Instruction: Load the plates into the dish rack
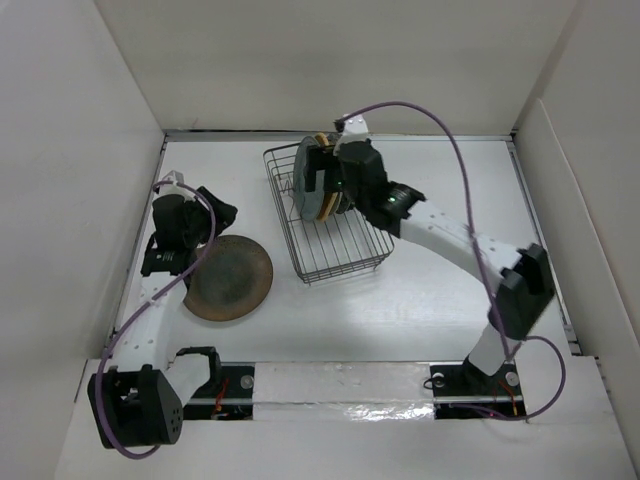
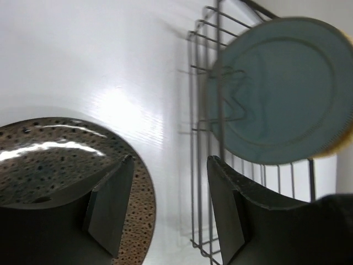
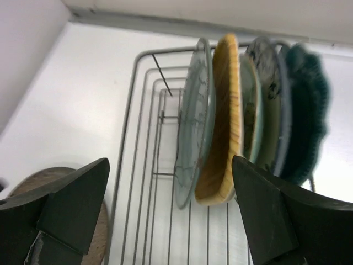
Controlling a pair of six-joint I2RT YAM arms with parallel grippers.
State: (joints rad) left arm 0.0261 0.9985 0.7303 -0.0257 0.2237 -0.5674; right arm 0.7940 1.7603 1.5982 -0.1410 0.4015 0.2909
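Several plates stand on edge at the far end of the dark wire dish rack [image 1: 345,250]. In the right wrist view a grey-green plate [image 3: 193,121] is nearest, then a tan one [image 3: 223,121], with a teal one [image 3: 306,110] at the far side. My right gripper [image 1: 322,172] hovers over them, open wide [image 3: 170,163] and holding nothing. A large brown speckled plate [image 1: 232,278] lies flat on the table left of the rack. My left gripper [image 1: 218,212] sits above its far edge, open [image 2: 171,159] and empty, between the brown plate [image 2: 49,165] and the rack [image 2: 196,110].
White walls close in the table on the left, back and right. The near half of the rack holds no plates. Purple cables loop over both arms. A strip of tape runs along the table's near edge between the arm bases.
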